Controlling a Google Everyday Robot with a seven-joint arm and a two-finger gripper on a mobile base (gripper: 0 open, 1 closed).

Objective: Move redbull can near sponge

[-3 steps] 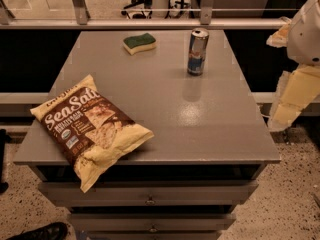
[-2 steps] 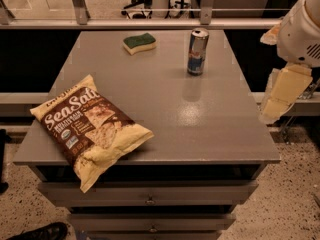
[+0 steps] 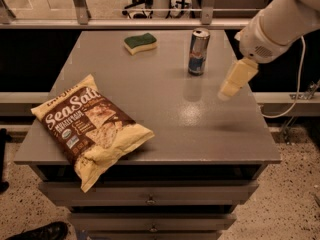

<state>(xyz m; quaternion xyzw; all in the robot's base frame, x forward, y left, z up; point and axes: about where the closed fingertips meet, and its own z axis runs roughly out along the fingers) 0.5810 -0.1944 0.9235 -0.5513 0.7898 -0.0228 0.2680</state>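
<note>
The redbull can [image 3: 198,52] stands upright at the back right of the grey table [image 3: 165,119], silver and blue with a silver top. The sponge [image 3: 140,43], dark green over yellow, lies at the back centre, to the left of the can and apart from it. My gripper [image 3: 234,80] hangs from the white arm [image 3: 280,21] over the table's right side, to the right of the can and a little nearer than it, not touching it. It holds nothing.
A brown and yellow Sea Salt chip bag [image 3: 90,129] lies at the front left, overhanging the table's front edge. Drawers [image 3: 150,199] sit under the tabletop. A rail [image 3: 125,21] runs behind the table. A cable [image 3: 295,99] hangs at the right.
The arm has swung in from the right edge; the gripper has moved left and down, from off the table's right side to over its surface beside the can. Can, sponge and bag have not moved.
</note>
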